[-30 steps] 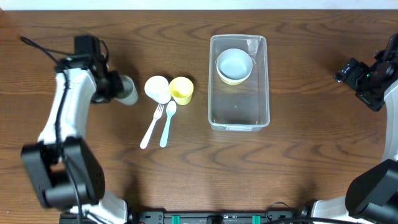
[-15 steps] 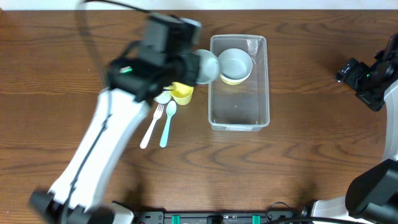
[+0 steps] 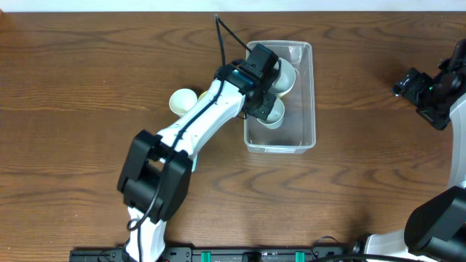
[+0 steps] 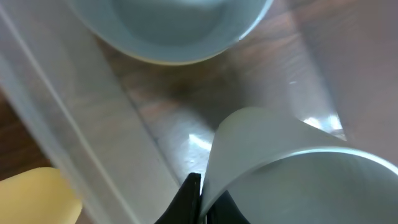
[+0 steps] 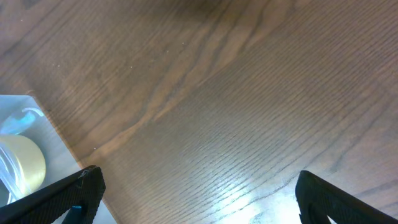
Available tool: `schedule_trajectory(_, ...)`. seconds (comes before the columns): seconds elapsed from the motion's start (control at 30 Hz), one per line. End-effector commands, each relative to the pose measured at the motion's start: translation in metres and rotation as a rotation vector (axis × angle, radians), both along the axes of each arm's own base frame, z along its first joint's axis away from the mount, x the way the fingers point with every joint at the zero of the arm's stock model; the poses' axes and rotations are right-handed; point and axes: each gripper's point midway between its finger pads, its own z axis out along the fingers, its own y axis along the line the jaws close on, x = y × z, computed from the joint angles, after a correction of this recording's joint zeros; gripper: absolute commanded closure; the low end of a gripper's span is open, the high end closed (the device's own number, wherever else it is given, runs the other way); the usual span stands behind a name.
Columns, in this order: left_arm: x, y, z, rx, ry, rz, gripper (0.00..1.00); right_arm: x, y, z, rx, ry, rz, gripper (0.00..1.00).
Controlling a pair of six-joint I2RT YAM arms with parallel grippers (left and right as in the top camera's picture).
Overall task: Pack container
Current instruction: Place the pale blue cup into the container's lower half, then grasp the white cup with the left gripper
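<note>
1. At the table's upper middle stands the clear container (image 3: 301, 132), with a white-and-yellow bowl (image 3: 288, 73) at its far end.
2. Over it, the left gripper (image 3: 266, 102) clamps a pale cup (image 3: 272, 113) by its wall.
3. Far right, the right gripper (image 3: 405, 86) hovers above bare wood, fingers spread wide.

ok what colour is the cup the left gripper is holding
The cup is pale grey, nearly white; the left wrist view shows it best.

White left arm (image 3: 196, 124), black joints, black right hand (image 5: 198, 175)
</note>
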Motion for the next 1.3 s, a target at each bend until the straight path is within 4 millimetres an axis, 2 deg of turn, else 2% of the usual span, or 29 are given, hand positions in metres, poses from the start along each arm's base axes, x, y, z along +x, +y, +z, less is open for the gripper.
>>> schedule_trajectory(0.0, 0.007, 0.009, -0.011, 0.058, -0.023, 0.005, 0.94, -0.001, -0.003, -0.002, -0.004, 0.008, -0.008, 0.01)
schedule_trajectory(0.13, 0.012, 0.006, -0.011, 0.054, -0.051, -0.015, 0.93, -0.001, -0.003, -0.002, -0.003, 0.008, -0.008, 0.01)
schedule_trajectory(0.27, 0.019, 0.003, 0.003, 0.044, -0.08, -0.027, 0.83, -0.001, -0.003, -0.002, -0.003, 0.008, -0.008, 0.01)
schedule_trajectory(0.3, 0.019, 0.002, 0.009, 0.041, -0.084, -0.027, 0.74, -0.001, -0.003, -0.002, -0.003, 0.008, -0.008, 0.01)
schedule_trajectory(0.37, 0.018, 0.0, 0.022, 0.039, -0.087, -0.031, 0.61, -0.001, -0.003, -0.002, -0.004, 0.008, -0.008, 0.01)
schedule_trajectory(0.43, 0.016, -0.001, 0.044, 0.036, -0.087, -0.032, 0.57, -0.001, -0.003, -0.002, -0.004, 0.008, -0.008, 0.01)
schedule_trajectory(0.57, 0.005, 0.003, 0.101, 0.026, -0.102, -0.034, 0.43, -0.001, -0.003, -0.002, -0.003, 0.008, -0.008, 0.01)
schedule_trajectory(0.6, 0.003, 0.007, 0.116, 0.026, -0.118, -0.029, 0.39, -0.001, -0.003, -0.002, -0.004, 0.008, -0.008, 0.01)
schedule_trajectory(0.67, 0.003, 0.023, 0.14, 0.048, -0.164, 0.001, 0.36, -0.001, -0.003, -0.003, -0.003, 0.009, -0.008, 0.01)
schedule_trajectory(0.73, 0.005, 0.051, 0.161, 0.107, -0.223, 0.058, 0.32, -0.001, -0.003, -0.002, -0.004, 0.008, -0.008, 0.01)
schedule_trajectory(0.8, 0.009, 0.087, 0.171, 0.198, -0.254, 0.132, 0.29, -0.001, -0.003, -0.002, -0.004, 0.008, -0.008, 0.01)
schedule_trajectory(0.87, 0.012, 0.122, 0.17, 0.259, -0.23, 0.199, 0.26, -0.001, -0.003, -0.002, -0.003, 0.008, -0.008, 0.01)
schedule_trajectory(0.97, 0.021, 0.173, 0.145, 0.258, -0.118, 0.366, 0.25, -0.001, -0.003, -0.002, -0.003, 0.008, -0.008, 0.01)
schedule_trajectory(1.13, 0.025, 0.201, 0.075, 0.074, 0.143, 0.459, 0.25, -0.001, -0.003, -0.002, -0.003, 0.008, -0.008, 0.01)
schedule_trajectory(1.27, 0.022, 0.227, 0.017, 0.076, 0.283, 0.537, 0.25, -0.001, -0.003, -0.002, -0.004, 0.008, -0.008, 0.01)
